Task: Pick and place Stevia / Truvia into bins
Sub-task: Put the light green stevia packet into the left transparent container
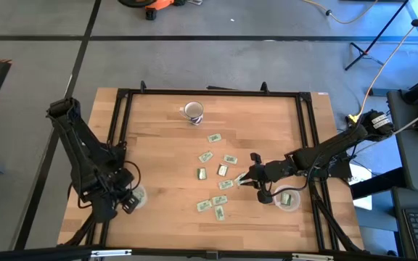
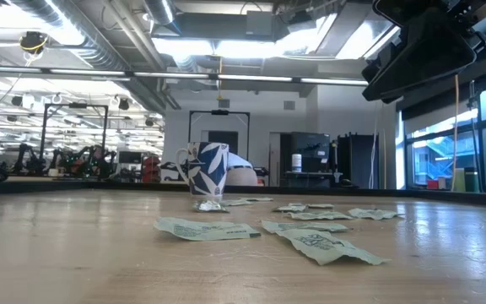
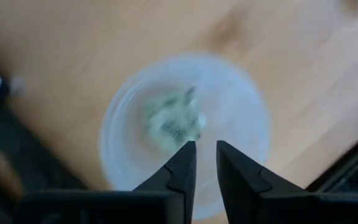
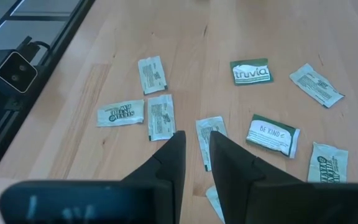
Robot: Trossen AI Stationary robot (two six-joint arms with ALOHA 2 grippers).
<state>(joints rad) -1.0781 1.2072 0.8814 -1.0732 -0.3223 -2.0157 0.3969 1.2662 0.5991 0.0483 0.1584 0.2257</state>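
Closest to our right wrist camera, the right pincer (image 4: pixel 196 146) hangs well above the table (image 1: pixel 158 138) with its fingers nearly together and nothing between them, over a white packet (image 4: pixel 209 140) that lies flat beneath the tips. We judge these Stevia / Truvia packets (image 1: pixel 216 180) to be very light, thin and limp paper, lying flush on the wood, so they should be hard to get under; pinching a short edge or a raised corner looks the best hold, and a firm squeeze should do no harm.

Around that one, others lie scattered singly across the middle of the table, some green-faced, some white, a few touching. Beside the right pincer stands one clear cup (image 1: pixel 289 200) with packets in it. At the left edge of the table, the left pincer (image 3: pixel 205 152) hovers over the other cup (image 3: pixel 185 134), its fingers slightly apart and empty; something greenish lies inside, too blurred to count.

Farther off stands a patterned mug (image 2: pixel 202 171). From table height neither cup shows, and the packets' print is unreadable.
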